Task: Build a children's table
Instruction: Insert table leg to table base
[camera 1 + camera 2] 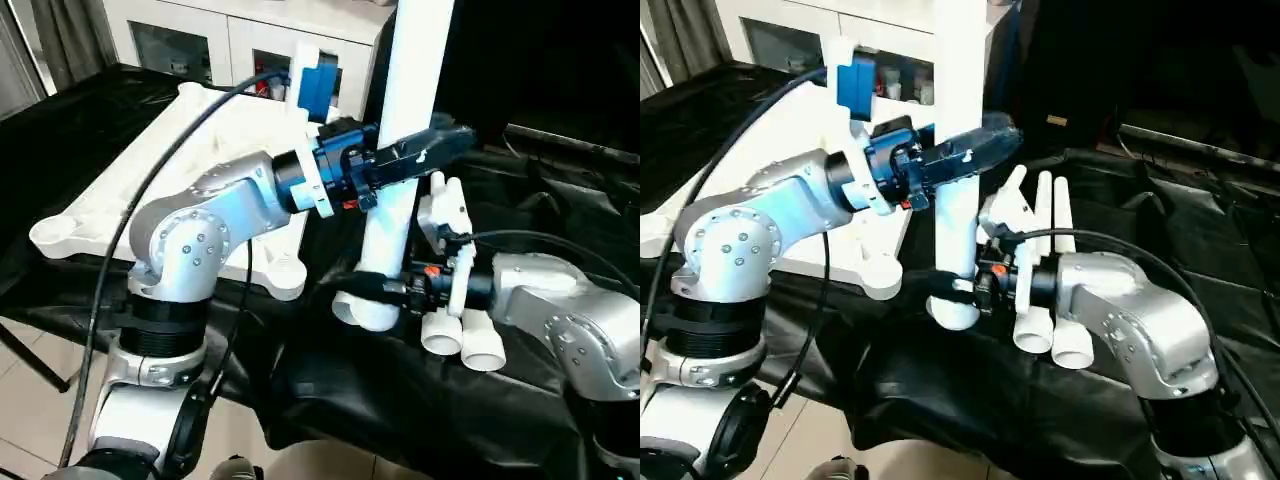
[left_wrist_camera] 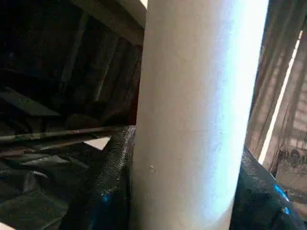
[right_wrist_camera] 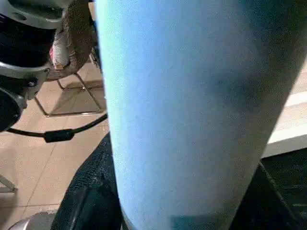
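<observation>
Both tools are gripping one white leg (image 1: 400, 200), which is standing nearly upright: the right tool (image 1: 385, 288) is clamping it near its lower, wide end, the left tool (image 1: 420, 155) is clenching it higher up. Just right of that, spare legs (image 1: 465, 330) are lying on the black-draped bench (image 1: 350, 390). Left and farther off, the tabletop (image 1: 150, 170) is resting underside up, its near corner socket (image 1: 283, 277) lying close left of the held leg, so the left arm is nearer it. Open room is lying along the near edge.
</observation>
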Robot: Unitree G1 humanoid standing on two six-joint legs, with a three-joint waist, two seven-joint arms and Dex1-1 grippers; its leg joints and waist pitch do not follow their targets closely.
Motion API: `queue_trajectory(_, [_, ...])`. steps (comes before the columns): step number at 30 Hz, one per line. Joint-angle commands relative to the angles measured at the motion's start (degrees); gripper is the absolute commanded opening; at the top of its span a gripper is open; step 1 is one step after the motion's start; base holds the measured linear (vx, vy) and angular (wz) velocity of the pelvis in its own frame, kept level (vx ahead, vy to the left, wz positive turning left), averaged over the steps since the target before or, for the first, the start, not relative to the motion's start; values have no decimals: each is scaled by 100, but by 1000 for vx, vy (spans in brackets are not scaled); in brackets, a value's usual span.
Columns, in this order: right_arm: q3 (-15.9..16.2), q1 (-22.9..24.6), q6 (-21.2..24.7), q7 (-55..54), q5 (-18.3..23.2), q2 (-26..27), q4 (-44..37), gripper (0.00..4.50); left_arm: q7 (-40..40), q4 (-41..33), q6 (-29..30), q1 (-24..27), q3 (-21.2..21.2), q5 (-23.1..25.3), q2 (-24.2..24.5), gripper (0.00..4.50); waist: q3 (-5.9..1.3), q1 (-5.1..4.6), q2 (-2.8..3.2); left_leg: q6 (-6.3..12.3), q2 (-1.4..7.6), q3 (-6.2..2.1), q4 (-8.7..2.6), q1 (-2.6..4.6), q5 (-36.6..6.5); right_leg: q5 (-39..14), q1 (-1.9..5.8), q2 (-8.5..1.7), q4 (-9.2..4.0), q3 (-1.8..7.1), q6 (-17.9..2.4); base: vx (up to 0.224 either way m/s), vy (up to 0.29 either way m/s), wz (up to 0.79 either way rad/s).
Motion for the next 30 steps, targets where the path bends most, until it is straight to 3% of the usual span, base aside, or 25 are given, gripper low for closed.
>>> queue_trajectory(1, [3, -14, 29, 118, 45, -80, -220, 194, 195, 145, 70, -145, 195, -56, -41, 190, -387, 13, 22, -441, 245, -112, -467, 182, -1579, -1233, 169, -309, -466, 245, -930, 0, 0, 0])
queue_trajectory(7, [12, 36, 66, 104, 89, -98, -318, 193, 338, 177, 101, -157, 268, -141, -53, 184, -382, 11, 36, -414, 245, -108, -465, 184, -1506, -1025, 176, -299, -443, 244, -1020, 0, 0, 0])
queue_trajectory(8, [11, 43, 53, 75, 75, -93, -340, 249, 416, 196, 144, -163, 296, -160, -74, 184, -379, 7, 32, -425, 247, -107, -467, 192, -1558, -1077, 174, -299, -449, 243, -1024, 0, 0, 0])
queue_trajectory(9, [-5, 48, 59, 40, 94, -68, -353, 263, 482, 211, 159, -166, 323, -169, -96, 184, -372, 3, 25, -426, 245, -106, -469, 190, -1578, -1116, 172, -299, -457, 244, -1019, 0, 0, 0])
queue_trajectory(12, [-88, 47, 155, -73, 237, 35, -361, 265, 615, 250, 226, -167, 411, -216, -142, 184, -359, -1, 16, -448, 242, -114, -476, 194, -1729, -1453, 167, -314, -493, 245, -916, 0, 0, 0])
queue_trajectory(14, [-158, 28, 254, -211, 320, 117, -359, 301, 789, 296, 253, -153, 431, -125, -153, 181, -351, -13, -42, -446, 249, -113, -480, 195, -1744, -1613, 149, -314, -516, 246, -846, 0, 0, 0])
queue_trajectory(16, [-191, 15, 295, -296, 330, 154, -347, 316, 886, 319, 264, -148, 419, -56, -147, 180, -350, -16, -12, -451, 247, -121, -481, 193, -1724, -1618, 139, -312, -509, 245, -813, 0, 0, 0])
queue_trajectory(17, [-255, -43, 381, -448, 331, 216, -269, 322, 1097, 334, 334, -171, 341, 150, -80, 180, -357, -22, -88, -441, 252, -110, -478, 192, -1687, -1625, 141, -310, -523, 246, -775, 0, 0, 0])
queue_trajectory(18, [-262, -50, 391, -464, 331, 223, -258, 322, 1122, 335, 344, -175, 331, 177, -70, 180, -355, -14, -34, -462, 255, -120, -487, 193, -1629, -1590, 133, -312, -500, 248, -766, 0, 0, 0])
queue_trajectory(19, [-283, -73, 411, -510, 327, 244, -226, 325, 1227, 350, 395, -194, 322, 235, -56, 180, -355, -14, -34, -462, 255, -120, -487, 193, -1629, -1590, 133, -312, -500, 248, -766, 0, 0, 0])
queue_trajectory(20, [-392, -180, 517, -757, 313, 368, -78, 325, 1684, 429, 636, -281, 368, 405, -17, 180, -368, -30, -87, -491, 255, -114, -478, 193, -1572, -1506, 129, -304, -487, 246, -733, 0, 0, 0])
queue_trajectory(21, [-411, -198, 535, -802, 312, 391, -54, 325, 1755, 443, 675, -295, 387, 419, -14, 180, -370, -35, -68, -512, 255, -122, -477, 184, -1538, -1446, 136, -304, -458, 247, -731, 0, 0, 0])
queue_trajectory(25, [-784, -405, 841, -1575, 409, 889, 204, 325, 2405, 656, 995, -426, 671, 494, -21, 180, -368, -61, -86, -567, 227, -123, -476, 187, -1463, -1481, 126, -303, -476, 232, -678, 0, 0, 0])
queue_trajectory(26, [-960, -439, 1083, -1849, 583, 1093, 212, 325, 2563, 737, 1054, -437, 763, 450, -37, 180, -370, -62, -73, -577, 236, -120, -476, 194, -1377, -1280, 119, -293, -457, 241, -683, 0, 0, 0])
queue_trajectory(30, [-1041, -496, 1273, -2001, 741, 1142, 217, 325, 2714, 859, 1134, -447, 819, 384, -71, 180, -386, -28, -71, -577, 227, -100, -469, 196, -1109, -662, 149, -275, -415, 233, -737, 0, 0, 0])
